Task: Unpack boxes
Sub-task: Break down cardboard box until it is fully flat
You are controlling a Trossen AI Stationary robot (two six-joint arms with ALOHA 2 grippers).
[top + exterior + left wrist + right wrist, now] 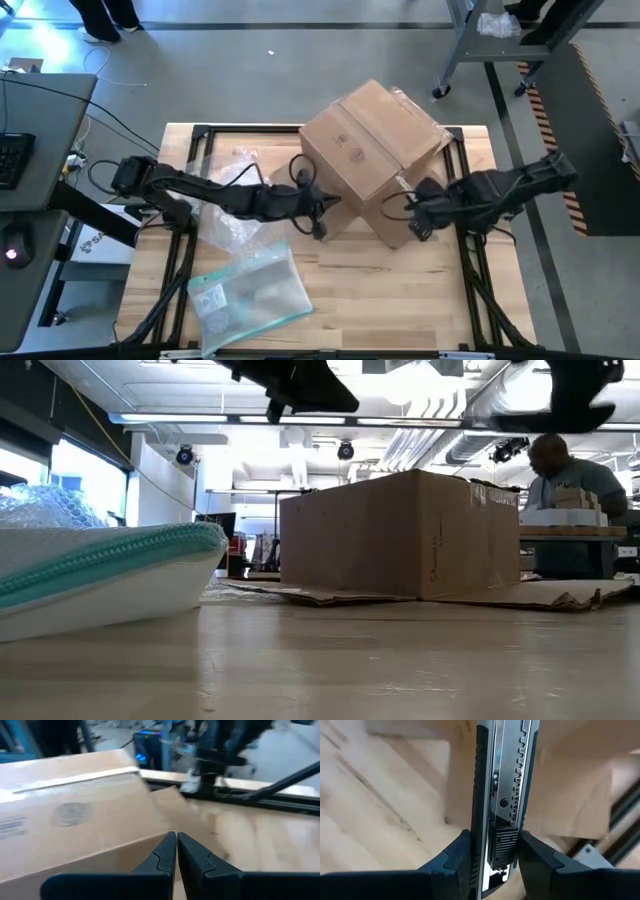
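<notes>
at the centre of the high view the left gripper [322, 213], jaws pressed together, hovers near the cardboard box [370, 150], while the right gripper [495, 851] pinches a utility knife [502, 795].

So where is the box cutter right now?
The box cutter is clamped upright in the right gripper, seen in the right wrist view, close to the box on the table's right side.

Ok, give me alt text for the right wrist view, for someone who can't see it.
The right gripper is shut on a silver and black utility knife, its ridged slider showing, pointing toward a brown cardboard flap lying on the light wooden table.
</notes>
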